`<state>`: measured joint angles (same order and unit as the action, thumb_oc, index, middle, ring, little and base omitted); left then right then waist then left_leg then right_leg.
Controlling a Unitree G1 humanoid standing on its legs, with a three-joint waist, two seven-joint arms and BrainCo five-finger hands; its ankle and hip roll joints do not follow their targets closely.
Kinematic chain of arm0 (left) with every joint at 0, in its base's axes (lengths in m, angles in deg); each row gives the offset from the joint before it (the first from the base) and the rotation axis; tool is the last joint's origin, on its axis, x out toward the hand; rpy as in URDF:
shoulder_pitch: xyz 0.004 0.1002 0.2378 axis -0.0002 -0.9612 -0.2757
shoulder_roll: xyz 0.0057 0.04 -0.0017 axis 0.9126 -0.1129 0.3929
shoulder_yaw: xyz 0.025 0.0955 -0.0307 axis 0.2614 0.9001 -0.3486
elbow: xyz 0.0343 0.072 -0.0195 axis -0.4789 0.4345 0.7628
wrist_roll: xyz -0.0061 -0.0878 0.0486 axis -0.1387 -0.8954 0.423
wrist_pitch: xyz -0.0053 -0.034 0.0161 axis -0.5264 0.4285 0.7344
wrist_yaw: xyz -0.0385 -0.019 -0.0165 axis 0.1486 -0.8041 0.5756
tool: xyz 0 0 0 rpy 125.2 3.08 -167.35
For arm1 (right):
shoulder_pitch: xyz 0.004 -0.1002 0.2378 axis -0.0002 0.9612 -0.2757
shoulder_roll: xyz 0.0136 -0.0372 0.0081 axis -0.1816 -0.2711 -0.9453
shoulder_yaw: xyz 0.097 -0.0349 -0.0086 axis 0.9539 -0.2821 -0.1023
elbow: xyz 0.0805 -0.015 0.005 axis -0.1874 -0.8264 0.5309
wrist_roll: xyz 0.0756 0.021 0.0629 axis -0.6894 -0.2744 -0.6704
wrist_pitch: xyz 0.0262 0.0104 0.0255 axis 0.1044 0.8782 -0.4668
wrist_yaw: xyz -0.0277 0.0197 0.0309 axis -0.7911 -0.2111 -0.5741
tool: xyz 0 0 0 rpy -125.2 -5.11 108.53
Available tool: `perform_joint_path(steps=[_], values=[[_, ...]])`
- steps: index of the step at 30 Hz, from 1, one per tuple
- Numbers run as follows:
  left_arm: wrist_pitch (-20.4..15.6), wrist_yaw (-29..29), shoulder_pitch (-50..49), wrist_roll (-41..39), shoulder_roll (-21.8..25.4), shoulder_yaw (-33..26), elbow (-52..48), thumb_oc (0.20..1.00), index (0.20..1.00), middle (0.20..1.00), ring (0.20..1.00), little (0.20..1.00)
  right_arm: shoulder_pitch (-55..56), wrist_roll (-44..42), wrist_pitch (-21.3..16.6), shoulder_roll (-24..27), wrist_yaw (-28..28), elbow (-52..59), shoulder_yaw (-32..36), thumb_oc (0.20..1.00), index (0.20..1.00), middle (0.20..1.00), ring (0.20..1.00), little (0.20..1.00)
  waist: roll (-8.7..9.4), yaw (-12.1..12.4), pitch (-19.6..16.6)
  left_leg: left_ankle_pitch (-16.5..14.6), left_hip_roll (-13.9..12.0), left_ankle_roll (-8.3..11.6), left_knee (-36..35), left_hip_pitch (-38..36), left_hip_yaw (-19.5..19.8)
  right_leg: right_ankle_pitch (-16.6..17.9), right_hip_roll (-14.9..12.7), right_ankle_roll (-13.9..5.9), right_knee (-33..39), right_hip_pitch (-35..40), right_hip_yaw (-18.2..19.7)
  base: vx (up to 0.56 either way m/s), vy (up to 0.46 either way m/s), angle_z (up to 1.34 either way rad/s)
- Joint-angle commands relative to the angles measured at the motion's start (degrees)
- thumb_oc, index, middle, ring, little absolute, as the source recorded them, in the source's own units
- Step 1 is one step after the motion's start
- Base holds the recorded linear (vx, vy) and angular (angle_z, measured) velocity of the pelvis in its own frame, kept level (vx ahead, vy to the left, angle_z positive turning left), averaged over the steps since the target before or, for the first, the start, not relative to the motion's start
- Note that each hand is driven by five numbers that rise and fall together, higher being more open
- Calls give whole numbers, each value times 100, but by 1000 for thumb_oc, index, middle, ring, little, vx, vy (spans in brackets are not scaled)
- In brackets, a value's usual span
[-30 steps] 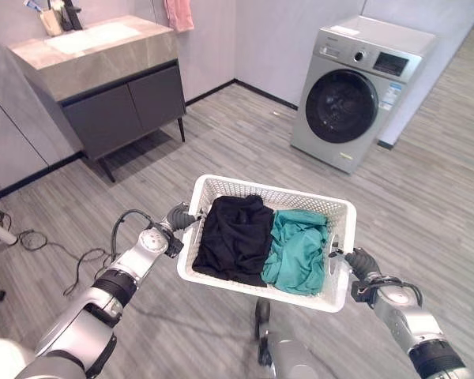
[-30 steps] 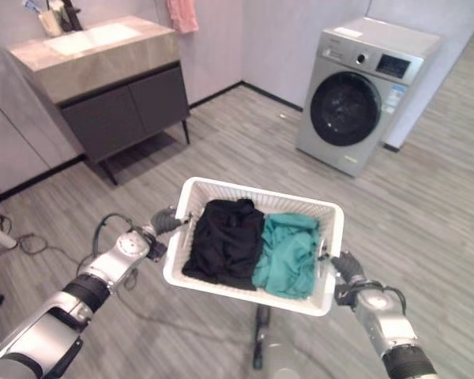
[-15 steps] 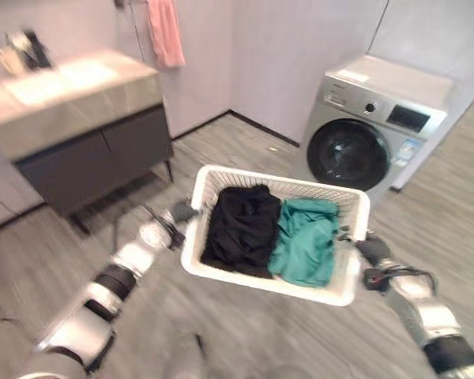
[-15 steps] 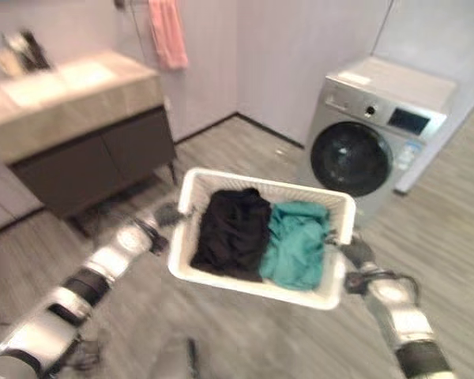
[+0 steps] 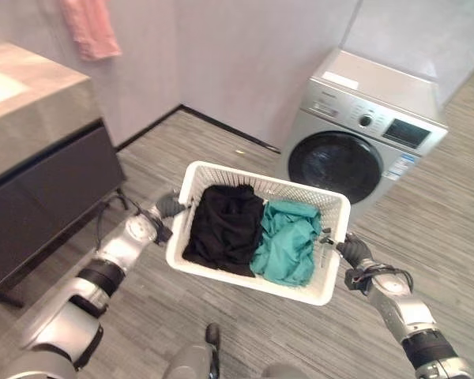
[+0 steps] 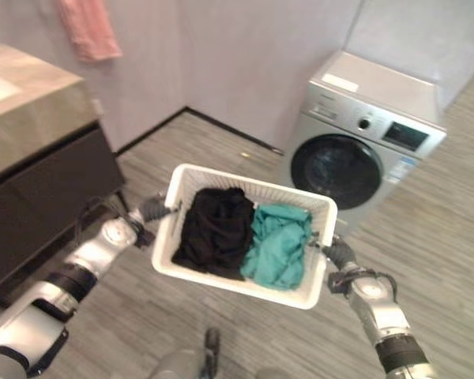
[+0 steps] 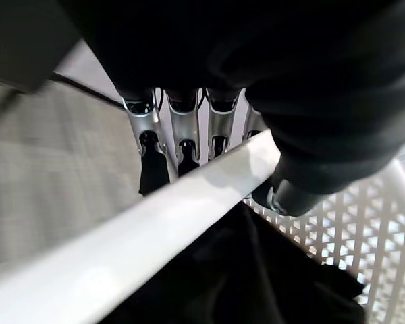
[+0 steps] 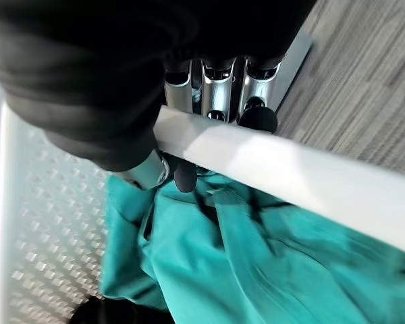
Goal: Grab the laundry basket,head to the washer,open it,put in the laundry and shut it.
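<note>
Laundry basket (image 5: 221, 178) hangs level in front of the washer (image 5: 355, 138), your left hand (image 7: 189, 145) and right hand (image 8: 219, 108) each curled over an end rim — that keeps the black garment (image 5: 221, 229) and teal garment (image 5: 284, 245) from sliding. Your wrist views show the thumbs hooked inside; the eye views show the washer door closed.

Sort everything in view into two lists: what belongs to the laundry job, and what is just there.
Part of the job:
- white laundry basket, carried by its rims
- black garment and teal garment inside it
- washer, door closed
- left hand and right hand, each curled round a rim

Just there:
- vanity cabinet
- pink towel hanging on the wall
</note>
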<state>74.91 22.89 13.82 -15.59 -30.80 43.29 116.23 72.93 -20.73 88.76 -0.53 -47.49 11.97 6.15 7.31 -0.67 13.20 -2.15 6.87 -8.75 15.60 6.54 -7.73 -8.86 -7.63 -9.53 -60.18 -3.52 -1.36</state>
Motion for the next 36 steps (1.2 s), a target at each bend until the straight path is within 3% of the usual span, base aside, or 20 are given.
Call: perform_joint_path(steps=[1,6,8,12,13,17,26,36], values=[[-372,49,324,-133,-110,-267,-362,200,200,200,200,200,-360,159,-349,566,-128,-269,663,200,200,200,200,200,-532,109,-319,-82,-626,310,-668,-556,472,796,-329,173,1633,-66,-1007,231,99,-40],[-400,67,215,-153,-57,-307,-470,200,200,200,200,200,-299,108,-361,600,-62,-335,718,200,200,200,200,200,-588,154,-406,-288,-724,398,-700,-681,289,567,-694,287,3023,77,-1490,133,-7,-2],[-416,62,139,-121,-34,-392,-511,200,200,200,200,200,-170,146,-318,603,5,-333,746,200,200,200,200,200,-591,208,-514,-322,-788,499,-830,-737,177,675,-800,241,4067,318,-1607,105,-104,-2],[-449,25,80,-68,-38,-452,-456,200,200,200,200,200,66,91,-336,565,61,-230,858,200,200,200,200,200,-583,212,-632,-296,-771,548,-998,-768,128,982,-736,118,4630,431,-1325,38,-76,-30],[-476,0,77,-26,-25,-478,-404,200,200,200,200,200,153,74,-382,575,68,-210,939,200,200,200,200,200,-559,170,-650,-274,-759,571,-1039,-773,97,1068,-650,70,4790,409,-1064,9,-101,-51],[-526,-11,73,14,11,-505,-263,200,200,200,200,200,286,31,-478,605,67,-225,1035,200,200,200,200,200,-512,208,-679,-235,-835,678,-1034,-777,-18,947,-487,37,5441,782,-888,-2,-161,-21],[-525,7,106,21,-129,-414,-93,200,200,200,200,200,561,-118,-611,637,7,-317,1239,200,200,200,200,200,-533,128,-748,49,-1151,1039,-1030,-559,131,674,-218,186,5966,1159,-1311,-33,-149,2],[-539,3,28,-52,-230,-392,-115,200,200,200,200,200,585,-162,-781,527,-134,-494,1301,200,200,200,200,200,-629,67,-758,196,-1241,1134,-1162,-537,247,545,-57,293,6095,1273,-1456,-21,-67,14]])
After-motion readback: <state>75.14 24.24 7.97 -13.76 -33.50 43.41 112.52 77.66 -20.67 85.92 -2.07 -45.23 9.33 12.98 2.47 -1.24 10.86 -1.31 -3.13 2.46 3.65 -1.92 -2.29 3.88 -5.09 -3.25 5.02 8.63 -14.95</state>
